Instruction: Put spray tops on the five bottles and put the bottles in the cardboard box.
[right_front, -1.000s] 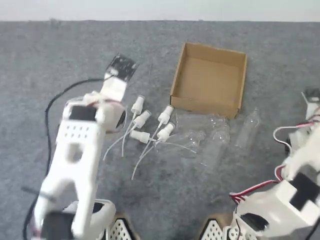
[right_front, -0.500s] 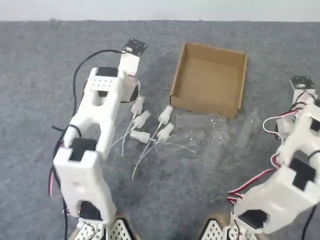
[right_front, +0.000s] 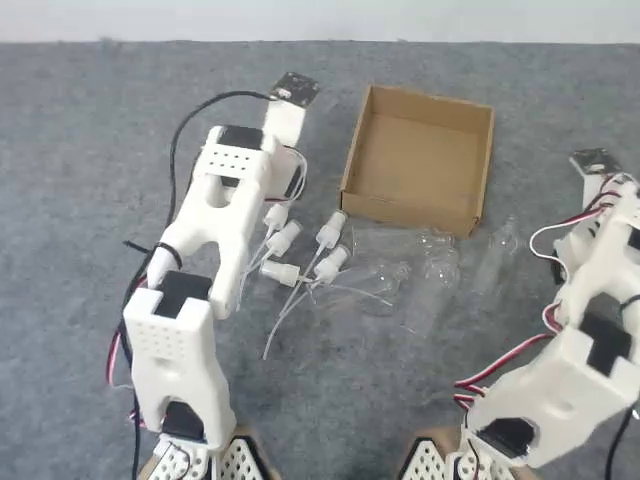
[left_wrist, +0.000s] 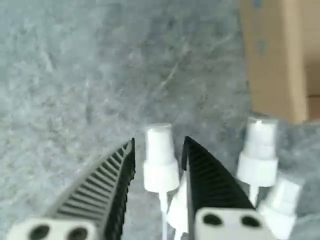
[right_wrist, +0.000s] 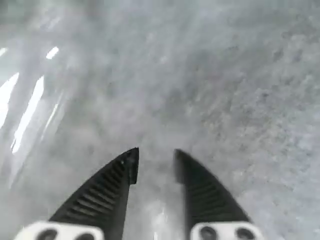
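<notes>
Although a faint blue mark shows on the outer wall of the open brown cardboard box (left_wrist: 272, 60), it is too blurred to read.

Seen from the left wrist, the left gripper (left_wrist: 159, 145) hangs low over the grey felt-like table cover (left_wrist: 75, 75). Its black ribbed jaws are parted, one on each side of a white plastic spray top (left_wrist: 161, 162). That top lies between them with its cap pointing away and its thin dip tube trailing back under the gripper. Whether either jaw touches it cannot be told. Three other white spray tops (left_wrist: 259, 150) lie just beside it, on the side toward the box.

From the high view, the box (right_front: 410, 212) stands with its opening up, toward the far side of the cover (right_front: 80, 150). The spray tops (right_front: 331, 232) lie in a loose cluster near its front left corner, their tubes fanned out toward the arms. The white left arm (right_front: 225, 210) stretches out along the left side of this cluster. Several clear plastic bottles (right_front: 438, 268) lie on their sides just in front of the box, between the spray tops and the white right arm (right_front: 600, 290). One of them (right_front: 498, 255) lies a little apart, nearer the right arm.

Seen from the right wrist, the right gripper (right_wrist: 155, 152) is released, with a narrow gap between its black jaws and nothing in it. It sits over bare cover (right_wrist: 240, 75), with the glinting side of a clear bottle (right_wrist: 20, 115) close by.
</notes>
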